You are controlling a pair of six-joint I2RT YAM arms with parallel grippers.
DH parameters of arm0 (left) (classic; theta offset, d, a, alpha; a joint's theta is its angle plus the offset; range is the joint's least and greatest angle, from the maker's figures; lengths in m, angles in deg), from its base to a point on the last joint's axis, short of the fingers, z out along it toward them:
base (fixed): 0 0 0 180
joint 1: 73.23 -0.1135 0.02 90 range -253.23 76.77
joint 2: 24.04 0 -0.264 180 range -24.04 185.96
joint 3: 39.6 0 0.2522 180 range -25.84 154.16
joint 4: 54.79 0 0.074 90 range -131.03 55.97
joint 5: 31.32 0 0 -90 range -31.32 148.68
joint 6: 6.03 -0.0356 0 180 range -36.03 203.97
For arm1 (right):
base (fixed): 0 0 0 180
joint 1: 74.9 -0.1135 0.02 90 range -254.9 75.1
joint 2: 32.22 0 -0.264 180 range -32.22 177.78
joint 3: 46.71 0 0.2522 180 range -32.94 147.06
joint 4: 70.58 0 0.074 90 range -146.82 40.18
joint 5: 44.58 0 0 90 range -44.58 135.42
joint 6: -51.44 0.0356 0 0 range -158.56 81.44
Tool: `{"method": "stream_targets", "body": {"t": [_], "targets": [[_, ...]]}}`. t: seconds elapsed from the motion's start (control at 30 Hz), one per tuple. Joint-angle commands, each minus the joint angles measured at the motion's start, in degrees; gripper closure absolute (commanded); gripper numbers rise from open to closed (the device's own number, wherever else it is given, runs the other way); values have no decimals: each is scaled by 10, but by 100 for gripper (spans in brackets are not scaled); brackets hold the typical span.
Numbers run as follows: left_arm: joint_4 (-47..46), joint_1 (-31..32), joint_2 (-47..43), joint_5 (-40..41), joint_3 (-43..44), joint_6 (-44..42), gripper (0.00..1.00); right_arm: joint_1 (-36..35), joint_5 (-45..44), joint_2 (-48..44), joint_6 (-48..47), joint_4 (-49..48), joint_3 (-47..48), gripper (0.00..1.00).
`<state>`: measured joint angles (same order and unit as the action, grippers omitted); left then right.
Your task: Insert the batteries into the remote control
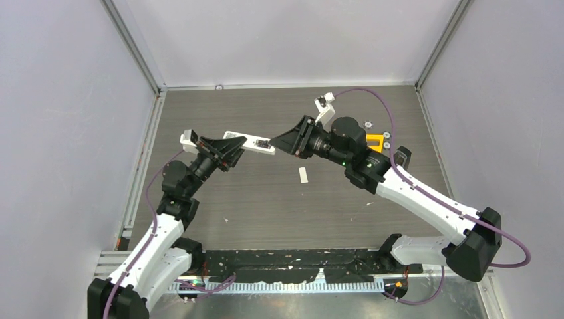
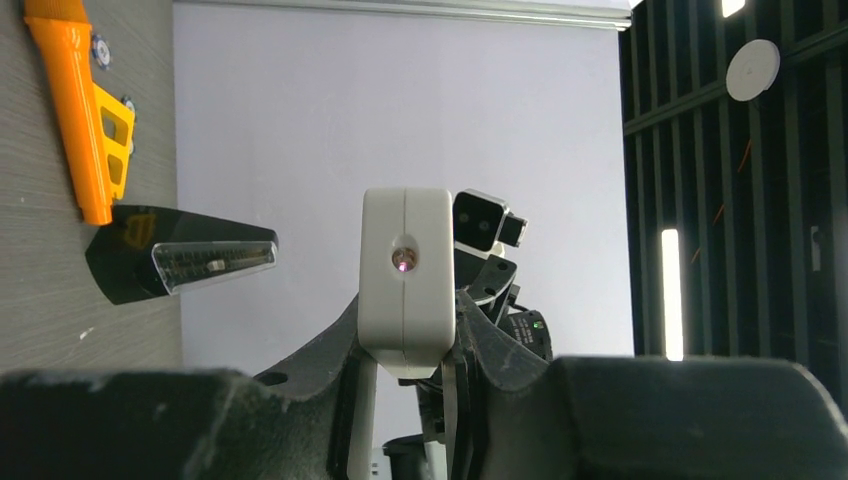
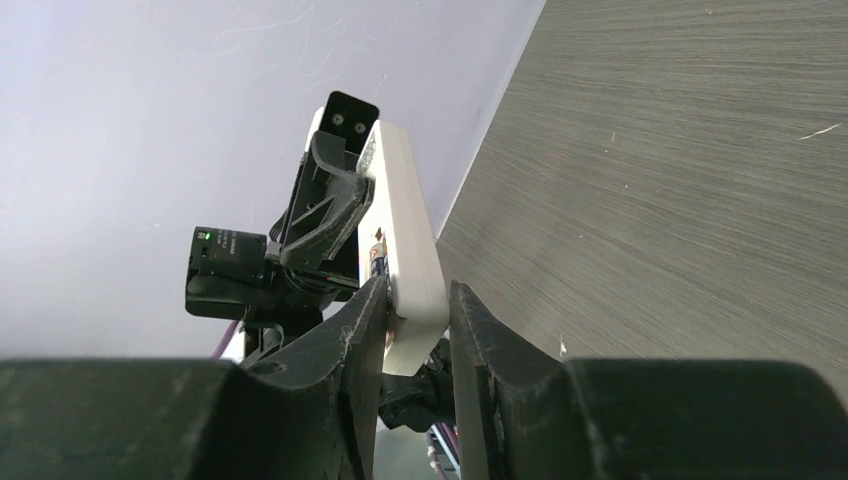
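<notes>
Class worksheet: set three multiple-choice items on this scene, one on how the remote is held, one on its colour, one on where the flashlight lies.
1. The remote control is:
A lying loose
B clamped in the left gripper, off the table
C standing on end

2. Its casing is:
A black
B white
C orange

3. The orange flashlight lies:
A under the remote control
B on the table by the right arm
C in the left gripper

Answers:
1 B, the left wrist view shows its end gripped between the fingers, with wall behind it.
2 B, every view shows a white bar.
3 B, the top view shows it on the tabletop, partly hidden by that arm.
</notes>
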<state>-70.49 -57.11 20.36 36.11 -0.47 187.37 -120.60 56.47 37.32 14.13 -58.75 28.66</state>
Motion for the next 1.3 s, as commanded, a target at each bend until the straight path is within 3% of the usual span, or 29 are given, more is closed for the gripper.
{"method": "stream_targets", "body": {"t": [0.0, 0.27, 0.47, 0.6, 0.9, 1.27], "targets": [[-50, 12, -7, -18, 54, -45, 100, -6, -16, 11, -28, 50, 45, 73], [22, 12, -1, -43, 127, -145, 100, -6, -37, 7, -62, 96, 71, 74], [66, 11, 6, -45, 145, -206, 100, -2, -28, -18, -71, 71, 75, 26], [73, 11, 23, -62, 156, -236, 100, 10, 3, -28, -54, 39, 69, 14], [64, 10, 39, -82, 160, -262, 100, 20, 49, -20, -60, 28, 65, 15], [49, 11, 40, -83, 152, -249, 100, 22, 101, 16, -51, 23, 64, 39]]}}
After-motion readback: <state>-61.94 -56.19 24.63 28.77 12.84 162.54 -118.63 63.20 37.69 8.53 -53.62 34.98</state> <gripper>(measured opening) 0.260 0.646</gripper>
